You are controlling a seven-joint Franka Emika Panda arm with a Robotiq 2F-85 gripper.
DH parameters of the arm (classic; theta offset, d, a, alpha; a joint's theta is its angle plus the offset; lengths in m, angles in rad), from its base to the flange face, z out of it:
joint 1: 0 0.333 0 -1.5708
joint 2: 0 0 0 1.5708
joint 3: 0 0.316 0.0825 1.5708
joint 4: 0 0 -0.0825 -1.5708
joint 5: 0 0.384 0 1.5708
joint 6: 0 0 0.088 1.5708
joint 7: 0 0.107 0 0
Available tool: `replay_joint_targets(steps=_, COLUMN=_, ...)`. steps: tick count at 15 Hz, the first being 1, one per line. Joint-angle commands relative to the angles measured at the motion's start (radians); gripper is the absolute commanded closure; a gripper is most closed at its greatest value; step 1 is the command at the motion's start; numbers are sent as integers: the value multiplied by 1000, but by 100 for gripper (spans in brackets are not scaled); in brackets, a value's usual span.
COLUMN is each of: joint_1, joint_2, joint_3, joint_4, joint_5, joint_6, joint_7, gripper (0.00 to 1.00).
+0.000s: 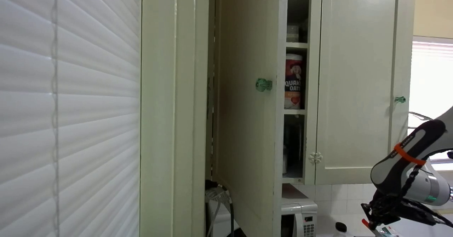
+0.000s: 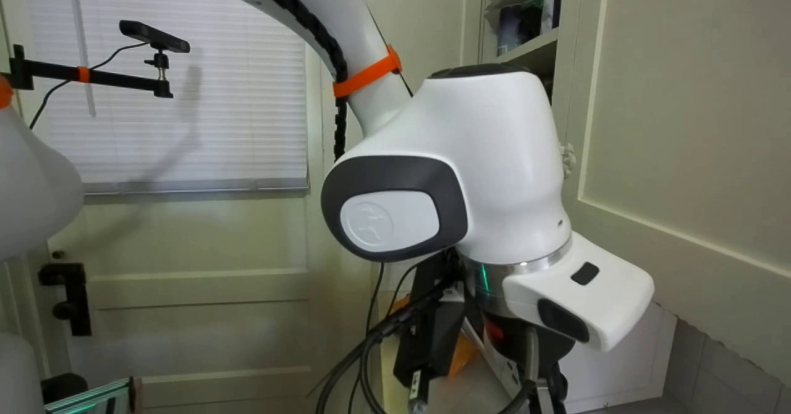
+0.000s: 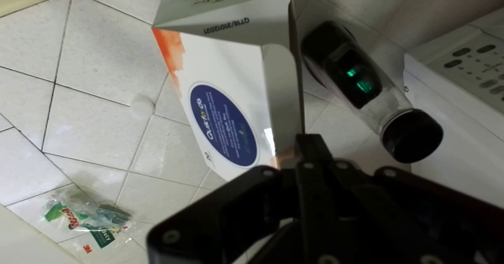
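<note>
In an exterior view, a red canister (image 1: 293, 81) on a cupboard shelf (image 1: 295, 112) shows "QUAK" and "OATS". In the wrist view, a crumpled clear wrapper (image 3: 88, 221) at far left of the tiled counter (image 3: 94, 126) carries "3M" in red and "Duty" on green; more red lettering is too creased to read. Next comes a white disc (image 3: 142, 106), then the box (image 3: 224, 110), its blue oval reading "Quikfoods", "20" near a corner, and "QT16/31012021" upside down on the end panel. The gripper (image 3: 310, 139), its tips pressed together, is at the box's right edge; I cannot tell whether cardboard is caught between them. Beside the box are a black-capped bottle (image 3: 360, 84) and, farthest right, a microwave (image 3: 464, 106).
</note>
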Motion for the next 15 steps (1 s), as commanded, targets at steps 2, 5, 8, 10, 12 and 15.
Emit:
replay_joint_targets(steps=2, joint_1=-2, joint_2=25, joint_3=-6, joint_4=13, joint_5=30, joint_6=-28, joint_7=-41, gripper=100)
replay_joint_targets(steps=5, joint_1=-8, joint_2=44, joint_3=-8, joint_4=13, joint_5=10, joint_6=-26, joint_7=-37, gripper=100)
replay_joint_targets(steps=8, joint_1=-13, joint_2=64, joint_3=-16, joint_4=9, joint_5=-47, joint_6=-19, joint_7=-9, gripper=100)
replay_joint_targets(steps=10, joint_1=-12, joint_2=69, joint_3=-20, joint_4=10, joint_5=-56, joint_6=-21, joint_7=-10, gripper=100)
replay_joint_targets(steps=12, joint_1=-10, joint_2=73, joint_3=-22, joint_4=12, joint_5=-59, joint_6=-23, joint_7=-11, gripper=100)
replay_joint_targets(steps=15, joint_1=-9, joint_2=84, joint_3=-24, joint_4=17, joint_5=-66, joint_6=-21, joint_7=-7, gripper=100)
